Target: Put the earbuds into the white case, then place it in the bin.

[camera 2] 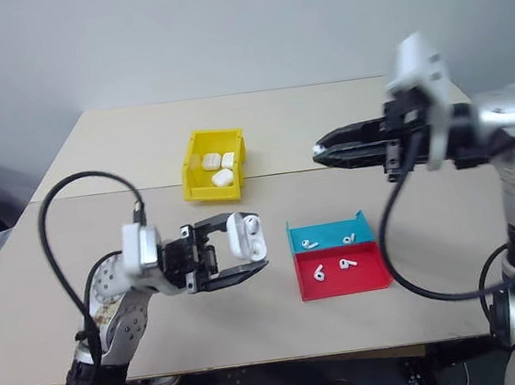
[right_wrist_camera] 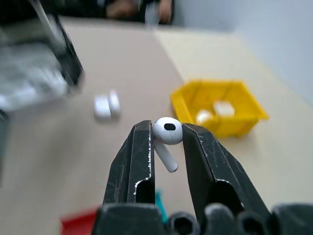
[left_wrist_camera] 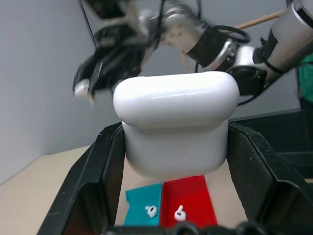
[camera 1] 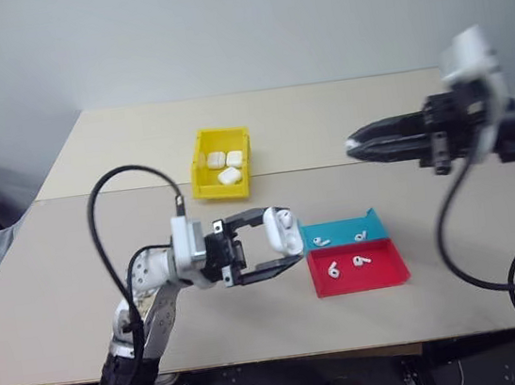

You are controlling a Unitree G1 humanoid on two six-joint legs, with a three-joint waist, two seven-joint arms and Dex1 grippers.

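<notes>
**Earbud in one pincer, open case in the other: loading step**

The right pincer point(right_wrist_camera: 166, 134) is clamped on one of the earbuds point(right_wrist_camera: 167, 132), head between the tips and stem hanging free, held in the air above the bench's right side. The left pincer point(camera 1: 279, 247) is closed on the white case point(camera 1: 282, 231), lifted near the bench's front edge; its lid looks open, though the angle makes that hard to confirm. More earbuds point(camera 1: 341, 253) lie in the teal and red tray point(camera 1: 394, 274) just beside it. The bin point(camera 1: 200, 173), mid-bench, already holds three cases.

In hand: seating an earbud. Next, the right pincer must bring the bud stem-first over an empty socket, needing close alignment between both arms.
</notes>
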